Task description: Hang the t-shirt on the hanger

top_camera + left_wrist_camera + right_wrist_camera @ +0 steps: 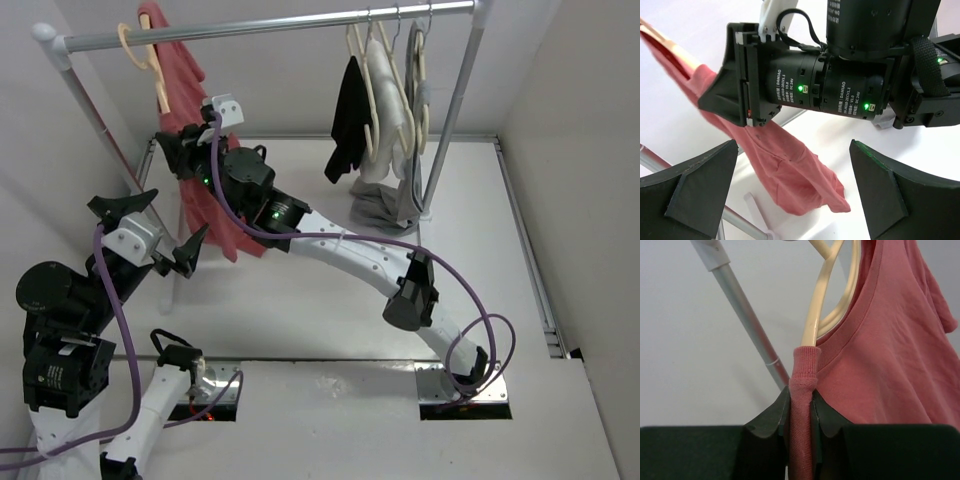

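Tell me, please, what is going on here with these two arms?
The right gripper is shut on the collar of the faded-red cotton t-shirt, pinching it where it wraps one arm of the peach-beige plastic hanger hooked on the metal rail. The left gripper is open beside the hanging fabric, holding nothing.

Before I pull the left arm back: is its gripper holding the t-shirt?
No, the left gripper is open and empty; the t-shirt hangs beyond its fingers.

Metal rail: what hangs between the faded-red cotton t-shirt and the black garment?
Nothing; the top view shows the rail bare between t-shirt and black garment.
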You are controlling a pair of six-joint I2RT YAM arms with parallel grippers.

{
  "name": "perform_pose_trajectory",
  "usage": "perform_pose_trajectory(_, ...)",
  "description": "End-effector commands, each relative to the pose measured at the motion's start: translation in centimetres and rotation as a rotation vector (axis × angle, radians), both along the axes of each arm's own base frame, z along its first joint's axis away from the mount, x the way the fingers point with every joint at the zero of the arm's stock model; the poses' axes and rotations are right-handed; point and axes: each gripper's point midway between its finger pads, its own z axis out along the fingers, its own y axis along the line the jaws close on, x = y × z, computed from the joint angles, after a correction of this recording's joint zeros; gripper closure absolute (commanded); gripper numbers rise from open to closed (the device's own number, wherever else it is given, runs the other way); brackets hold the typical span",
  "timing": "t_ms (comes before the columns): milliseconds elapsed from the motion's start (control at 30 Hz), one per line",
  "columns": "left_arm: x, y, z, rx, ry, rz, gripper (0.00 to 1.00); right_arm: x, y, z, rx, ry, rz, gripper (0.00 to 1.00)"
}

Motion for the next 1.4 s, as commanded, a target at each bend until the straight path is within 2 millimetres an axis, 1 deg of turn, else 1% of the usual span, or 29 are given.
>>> perform_pose_trajectory(0, -0.5, 0.0, 0.9, -0.027, -0.038, -0.001, 0.0, -1.6, 0.7, 1.7, 0.07, -0.033, 0.075, 1.0)
perform_pose_trajectory(67, -0.3, 0.0, 0.5, -0.026, -0.029, -0.001, 0.0, -1.5, 0.1, 2.0, 0.085, -0.032, 0.057, 0.87)
perform_pose_trajectory(100, -0.3, 0.0, 0.5, -0.026, -0.029, -0.001, 0.0, -1.4, 0.2, 1.3, 0.078, -0.029, 0.056, 0.81)
perform_pose_trajectory(133, -0.3, 0.0, 0.5, -0.026, -0.029, -0.001, 0.0, -1.6, -0.2, 1.8, 0.082, -0.031, 0.057, 0.75)
perform_pose_trajectory(167, -0.3, 0.0, 0.5, -0.026, -0.029, -0.001, 0.0, -1.6, -0.1, 1.4, 0.074, -0.027, 0.056, 0.63)
perform_pose_trajectory(267, -0.3, 0.0, 0.5, -0.026, -0.029, -0.001, 0.0, -2.4, -0.4, 1.5, 0.048, -0.039, 0.09, 0.45)
perform_pose_trajectory(400, -0.4, 0.0, 0.3, -0.026, -0.029, -0.001, 0.0, -3.8, -1.6, 2.4, 0.007, -0.089, 0.126, 0.31)
perform_pose_trajectory(467, -0.2, 0.0, 0.0, -0.024, -0.02, -0.001, 0.0, -4.2, -2.1, 2.2, -0.02, -0.092, 0.131, 0.25)
perform_pose_trajectory(500, -0.3, -0.2, 0.0, -0.023, -0.02, -0.01, 0.0, -4.6, -3.0, 3.1, -0.024, -0.103, 0.126, 0.24)
perform_pose_trajectory(600, -0.6, -0.5, -0.3, -0.012, -0.025, -0.033, 0.0, -5.3, -4.0, 2.6, -0.051, -0.093, 0.139, 0.19)
perform_pose_trajectory(633, -0.8, -0.6, -0.7, 0.026, -0.037, -0.043, 0.0, -6.1, -5.1, 4.0, -0.041, -0.104, 0.151, 0.18)
perform_pose_trajectory(667, -0.9, -0.8, -0.9, 0.055, -0.042, -0.059, 0.0, -6.4, -5.3, 3.3, -0.068, -0.104, 0.162, 0.15)
perform_pose_trajectory(700, -1.5, -1.5, -1.7, 0.093, -0.046, -0.111, 0.0, -6.8, -5.7, 3.6, -0.073, -0.107, 0.175, 0.11)
perform_pose_trajectory(733, -1.4, -1.9, -3.4, 0.134, -0.019, -0.141, 0.0, -7.2, -5.9, 3.1, -0.105, -0.094, 0.191, 0.07)
perform_pose_trajectory(767, -2.2, -2.1, -4.0, 0.19, -0.054, -0.164, 0.0, -7.9, -6.9, 4.0, -0.105, -0.098, 0.201, 0.04)
perform_pose_trajectory(800, -2.2, -2.6, -6.1, 0.217, -0.022, -0.203, 0.0, -8.2, -7.2, 3.9, -0.128, -0.099, 0.212, 0.0)
perform_pose_trajectory(833, -2.3, -2.6, -7.1, 0.243, -0.018, -0.213, 0.0, -8.4, -7.6, 3.0, -0.156, -0.083, 0.215, 0.0)
perform_pose_trajectory(867, -2.3, -2.4, -8.1, 0.304, -0.036, -0.212, 0.0, -9.3, -8.8, 3.7, -0.16, -0.086, 0.229, 0.0)
perform_pose_trajectory(900, -2.6, -2.1, -10.3, 0.342, -0.006, -0.208, 0.0, -9.6, -9.0, 2.1, -0.189, -0.071, 0.24, 0.0)
perform_pose_trajectory(1000, -2.8, -1.1, -13.5, 0.49, -0.017, -0.19, 0.0, -10.4, -10.9, 0.8, -0.225, -0.049, 0.244, 0.0)
perform_pose_trajectory(1033, -3.5, -0.6, -14.6, 0.521, -0.021, -0.179, 0.0, -11.1, -12.3, 0.0, -0.241, -0.038, 0.245, 0.0)
perform_pose_trajectory(1100, -3.3, -0.3, -17.6, 0.576, 0.004, -0.186, 0.0, -11.0, -14.1, -1.7, -0.278, -0.001, 0.2, 0.0)
perform_pose_trajectory(1133, -3.3, 0.0, -18.8, 0.596, 0.017, -0.178, 0.0, -11.0, -14.9, -4.6, -0.324, 0.045, 0.185, 0.0)
perform_pose_trajectory(1167, -3.1, 0.2, -21.0, 0.615, 0.048, -0.178, 0.0, -11.0, -17.1, -4.8, -0.331, 0.062, 0.133, 0.0)
perform_pose_trajectory(1200, -2.9, 0.4, -22.4, 0.629, 0.075, -0.173, 0.0, -11.0, -18.2, -6.1, -0.351, 0.09, 0.106, 0.0)
perform_pose_trajectory(1233, -2.5, 1.1, -23.6, 0.642, 0.109, -0.142, 0.0, -11.0, -19.2, -10.0, -0.407, 0.154, 0.083, 0.0)
perform_pose_trajectory(1267, -1.9, 1.4, -25.9, 0.663, 0.158, -0.139, 0.0, -10.9, -20.5, -11.6, -0.425, 0.194, 0.046, 0.0)
perform_pose_trajectory(1300, -1.7, 1.8, -27.0, 0.679, 0.178, -0.128, 0.0, -11.6, -22.2, -14.9, -0.488, 0.244, 0.036, 0.0)
perform_pose_trajectory(1367, -0.4, 2.3, -28.5, 0.691, 0.195, -0.094, 0.0, -12.2, -23.5, -18.4, -0.535, 0.311, 0.027, 0.0)
